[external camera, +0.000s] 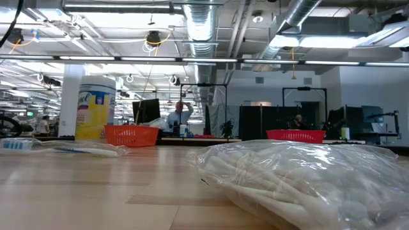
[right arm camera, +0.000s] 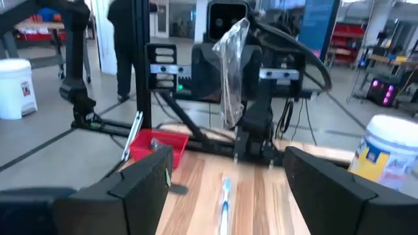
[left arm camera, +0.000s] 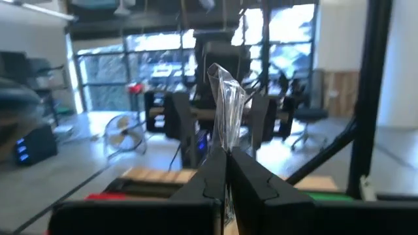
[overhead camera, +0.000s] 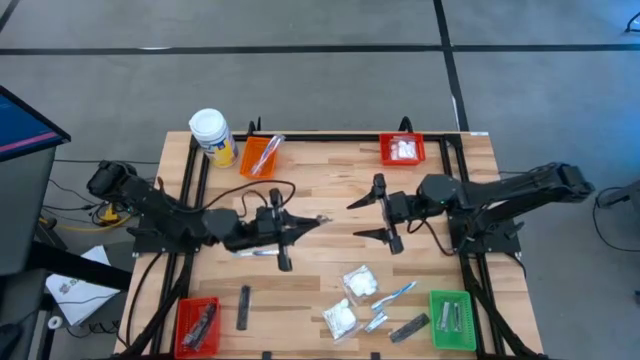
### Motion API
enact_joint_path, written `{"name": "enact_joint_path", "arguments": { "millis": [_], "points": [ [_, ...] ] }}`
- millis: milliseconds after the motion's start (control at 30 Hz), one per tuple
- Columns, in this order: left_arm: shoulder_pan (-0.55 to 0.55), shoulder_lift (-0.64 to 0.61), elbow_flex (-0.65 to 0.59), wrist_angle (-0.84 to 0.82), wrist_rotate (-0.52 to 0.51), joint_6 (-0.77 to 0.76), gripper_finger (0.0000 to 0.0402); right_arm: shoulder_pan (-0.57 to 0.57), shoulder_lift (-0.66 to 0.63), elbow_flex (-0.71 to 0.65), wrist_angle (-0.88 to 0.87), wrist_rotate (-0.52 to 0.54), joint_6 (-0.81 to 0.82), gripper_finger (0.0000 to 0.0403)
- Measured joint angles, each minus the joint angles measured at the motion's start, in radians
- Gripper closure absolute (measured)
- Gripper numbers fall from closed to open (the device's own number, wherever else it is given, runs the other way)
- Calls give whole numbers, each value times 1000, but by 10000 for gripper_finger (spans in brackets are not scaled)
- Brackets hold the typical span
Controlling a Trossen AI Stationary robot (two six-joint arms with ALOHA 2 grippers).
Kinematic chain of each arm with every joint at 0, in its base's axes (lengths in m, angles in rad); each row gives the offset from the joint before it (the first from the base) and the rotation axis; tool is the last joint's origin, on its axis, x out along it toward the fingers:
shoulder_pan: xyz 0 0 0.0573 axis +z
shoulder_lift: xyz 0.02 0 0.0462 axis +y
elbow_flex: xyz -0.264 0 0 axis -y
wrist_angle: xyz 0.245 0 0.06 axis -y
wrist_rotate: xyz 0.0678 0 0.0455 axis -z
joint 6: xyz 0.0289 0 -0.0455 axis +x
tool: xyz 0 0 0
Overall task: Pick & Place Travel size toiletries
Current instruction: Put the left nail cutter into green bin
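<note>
1 clear packet [left arm camera: 228, 104] pinched upright in closed left hand [left arm camera: 225, 171]; right hand [overhead camera: 372, 213] wide, empty.

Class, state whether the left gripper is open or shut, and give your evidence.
Shut: the left gripper has its fingers pressed together on a clear wrapper that sticks up between them.

A white-capped yellow jar [overhead camera: 211, 135] stands at the far left corner of the wooden table [overhead camera: 330, 185], just beside an orange bin [overhead camera: 262, 155]. Red bins [overhead camera: 402, 150] sit at the far side and near left (another, green [overhead camera: 452, 320], near right).
</note>
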Motion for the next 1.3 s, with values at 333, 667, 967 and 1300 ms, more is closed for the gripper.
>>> {"name": "enact_joint_path", "arguments": {
  "millis": [333,667,967,1300],
  "points": [
    [98,103,1,127,139,-27,400,0,87,-1,138,0,-3,117],
    [90,168,1,229,146,18,400,-1,99,-1,167,0,-3,117],
    [90,168,1,229,155,17,400,-1,99,-1,230,0,5,117],
    [100,168,1,235,155,19,400,-11,98,-1,240,4,3,117]
  ]
}}
